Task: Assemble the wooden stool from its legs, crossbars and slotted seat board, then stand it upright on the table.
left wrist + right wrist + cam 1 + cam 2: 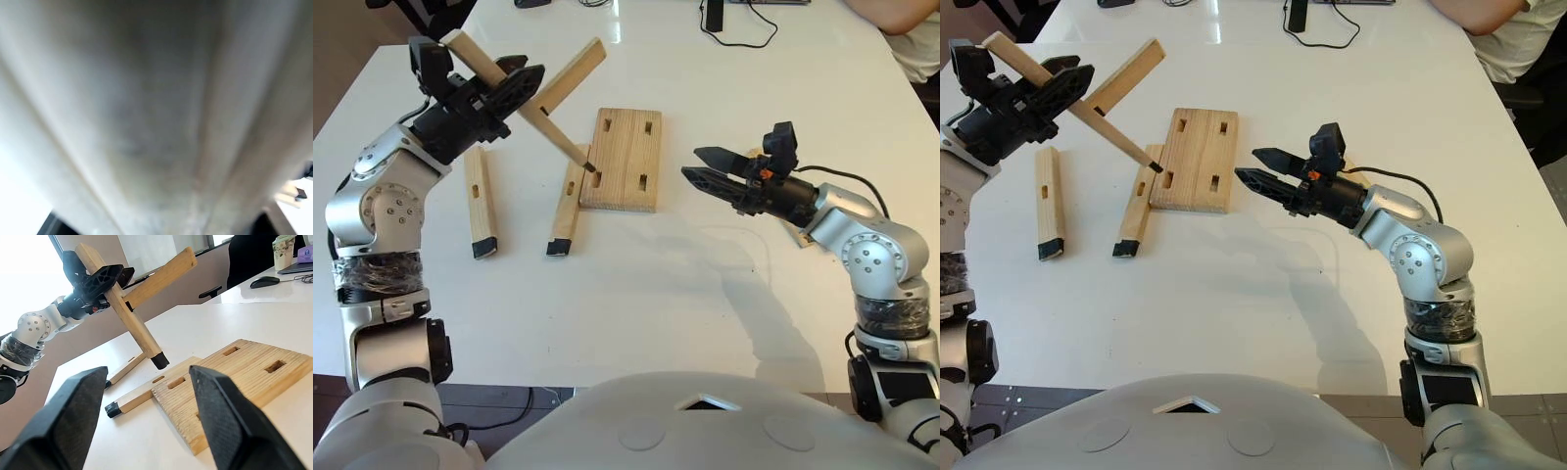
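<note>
White table (636, 294), assembly barely begun; left gripper (512, 84), upper left, clamps leg-and-crossbar piece (546, 119); outer leg (481, 201), centre leg (567, 211), seat board (625, 159) lie unjoined; right gripper (691, 163) partly open, holding nothing.

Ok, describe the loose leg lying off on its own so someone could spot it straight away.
On the white table, find the slotted seat board in the middle. Two legs lie flat to its left; the lone leg is the farther one, touching nothing, while the other leg lies along the board's edge.
</note>
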{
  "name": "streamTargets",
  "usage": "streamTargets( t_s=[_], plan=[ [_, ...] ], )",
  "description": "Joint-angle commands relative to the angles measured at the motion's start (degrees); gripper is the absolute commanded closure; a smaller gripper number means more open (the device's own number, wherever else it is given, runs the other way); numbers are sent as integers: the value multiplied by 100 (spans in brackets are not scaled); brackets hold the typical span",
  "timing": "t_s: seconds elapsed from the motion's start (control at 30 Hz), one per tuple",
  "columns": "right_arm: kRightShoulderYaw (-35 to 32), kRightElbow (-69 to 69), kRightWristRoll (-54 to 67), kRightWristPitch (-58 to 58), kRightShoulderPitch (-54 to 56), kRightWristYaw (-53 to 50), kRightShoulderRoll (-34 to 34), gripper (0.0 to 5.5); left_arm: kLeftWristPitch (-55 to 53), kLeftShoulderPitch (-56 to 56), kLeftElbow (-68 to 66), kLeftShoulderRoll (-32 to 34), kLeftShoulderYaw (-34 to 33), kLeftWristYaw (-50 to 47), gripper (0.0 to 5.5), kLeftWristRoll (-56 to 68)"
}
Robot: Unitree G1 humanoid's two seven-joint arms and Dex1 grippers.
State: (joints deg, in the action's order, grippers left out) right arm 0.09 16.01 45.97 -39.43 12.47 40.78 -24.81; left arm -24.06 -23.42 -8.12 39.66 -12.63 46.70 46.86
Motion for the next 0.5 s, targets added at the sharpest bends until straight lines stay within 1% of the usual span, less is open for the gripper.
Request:
streamTargets(
  t_s=[0.03, 0.2, 0.5],
  plan=[
    [126, -242, -372, 293, 12, -164, 256, 242, 258, -323, -612, -113, -32, 264, 347, -387],
    [245, -468, -629, 504, 197, -223, 558, 242, 339, -312, -627, -413, 193, 371, 347, -750],
    [213, -515, -807, 637, 128, -389, 895, 242, 187, 361, -258, -707, 494, 583, 347, -1031]
  ],
)
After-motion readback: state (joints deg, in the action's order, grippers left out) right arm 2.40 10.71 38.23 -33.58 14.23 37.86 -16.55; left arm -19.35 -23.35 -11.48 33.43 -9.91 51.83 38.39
